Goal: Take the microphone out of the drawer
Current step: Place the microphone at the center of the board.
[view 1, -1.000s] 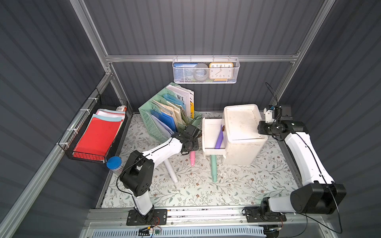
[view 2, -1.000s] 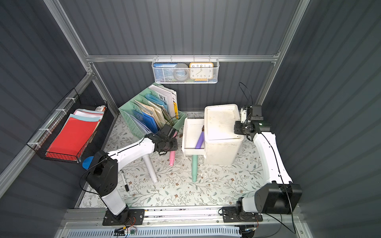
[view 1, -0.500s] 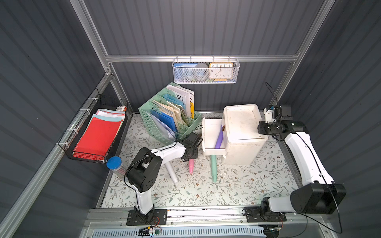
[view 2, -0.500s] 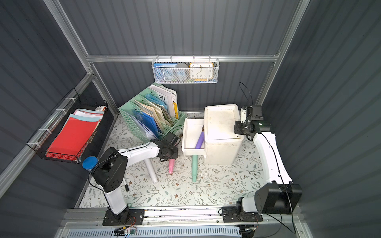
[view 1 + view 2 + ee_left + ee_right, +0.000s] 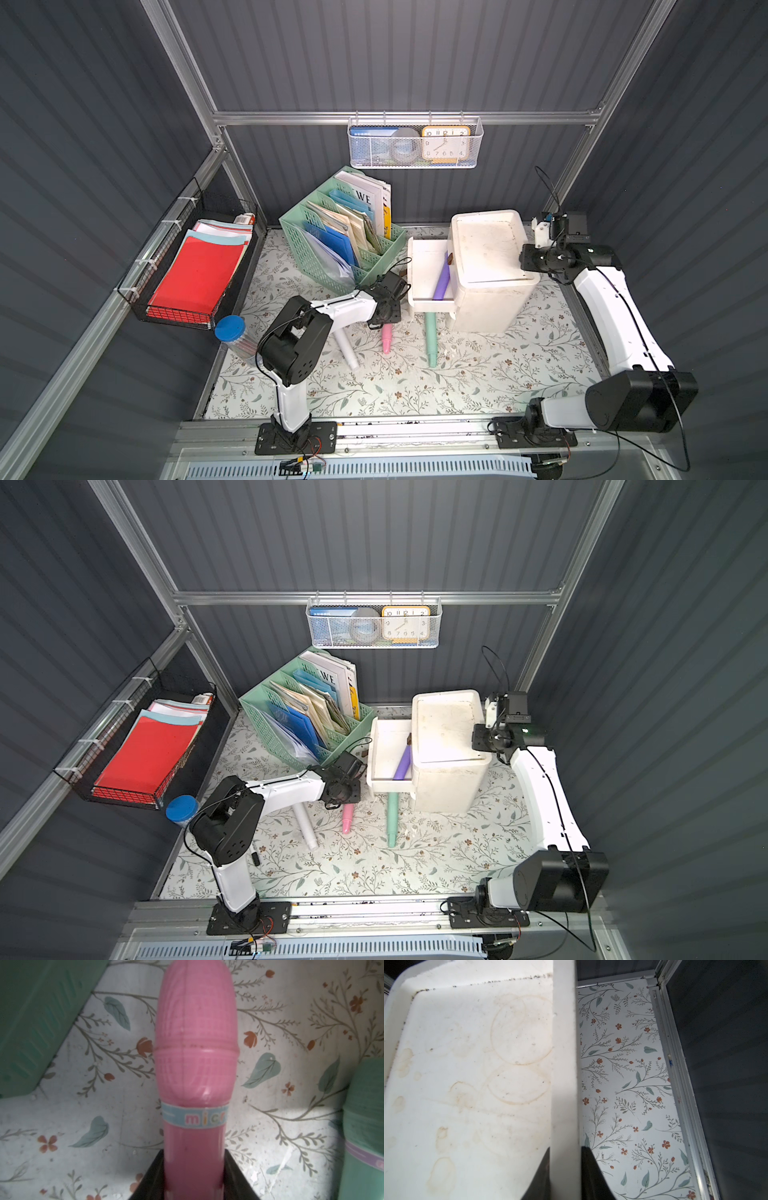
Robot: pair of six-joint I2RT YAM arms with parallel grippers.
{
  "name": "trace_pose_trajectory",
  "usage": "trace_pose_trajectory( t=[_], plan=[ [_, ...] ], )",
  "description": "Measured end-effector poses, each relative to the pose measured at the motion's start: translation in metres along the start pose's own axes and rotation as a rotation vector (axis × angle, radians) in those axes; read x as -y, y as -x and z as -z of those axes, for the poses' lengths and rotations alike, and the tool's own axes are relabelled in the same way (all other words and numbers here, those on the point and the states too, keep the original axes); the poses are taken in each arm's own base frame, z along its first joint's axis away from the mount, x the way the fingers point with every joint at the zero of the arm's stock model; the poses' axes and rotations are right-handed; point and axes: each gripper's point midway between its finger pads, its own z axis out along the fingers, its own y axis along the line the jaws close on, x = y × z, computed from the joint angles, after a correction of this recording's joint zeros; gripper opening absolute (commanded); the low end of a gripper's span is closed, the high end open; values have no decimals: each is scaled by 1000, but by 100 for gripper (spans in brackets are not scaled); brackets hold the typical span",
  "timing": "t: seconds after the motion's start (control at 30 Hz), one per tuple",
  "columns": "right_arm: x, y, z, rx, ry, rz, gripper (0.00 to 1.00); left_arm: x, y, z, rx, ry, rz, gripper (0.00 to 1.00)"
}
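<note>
My left end effector (image 5: 194, 1155) held the pink microphone (image 5: 195, 1043) on the bench (image 5: 62, 1126) beneath; my right end effector (image 5: 565, 1149) pinched the cabinet rim (image 5: 564, 1064), steadying it.

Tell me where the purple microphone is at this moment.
In a top view the purple microphone lies inside the pulled-out white drawer, along the side next to the white cabinet, with the green file rack on the drawer's other side.

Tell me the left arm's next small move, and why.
Probably open the left gripper and let go: the pink microphone between its fingers appears to rest on the floral mat, outside the drawer. A purple microphone lies in the drawer, and the right gripper clamps the cabinet rim.
</note>
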Motion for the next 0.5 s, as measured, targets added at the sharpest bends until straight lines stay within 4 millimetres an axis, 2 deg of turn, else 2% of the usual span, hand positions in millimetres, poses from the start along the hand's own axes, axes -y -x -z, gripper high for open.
trace_pose_trajectory(
  t=[0.5],
  plan=[
    [1, 0, 1, 5, -2, -7, 0, -2, 0, 0, 5, 16, 6, 57]
  ],
)
